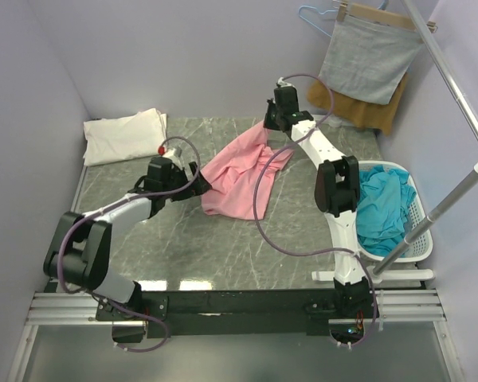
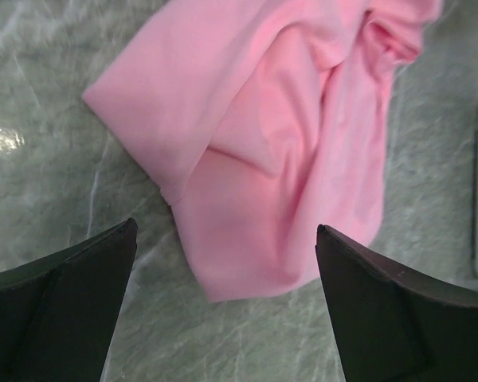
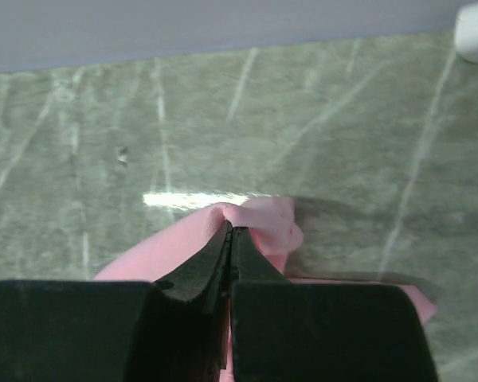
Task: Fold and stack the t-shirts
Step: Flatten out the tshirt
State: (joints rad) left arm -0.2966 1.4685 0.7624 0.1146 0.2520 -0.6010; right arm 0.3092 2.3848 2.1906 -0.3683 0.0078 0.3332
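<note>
We have one cream-white cotton shirt (image 1: pixel 123 135) folded; right claw (image 3: pixel 229 231) clamps the crumpled pink cotton shirt (image 1: pixel 239 179), left claw (image 2: pixel 225 228) apart; teal shirts (image 1: pixel 382 207) unfolded.

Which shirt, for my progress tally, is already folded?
The cream-white shirt at the far-left corner; the pink shirt crumpled mid-table, the teal shirts heaped in the basket.

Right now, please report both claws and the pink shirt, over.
Right claw shut on pink t-shirt, pinching a fold. Left claw open, over the shirt's edge. Purple cable hangs across the shirt.
</note>
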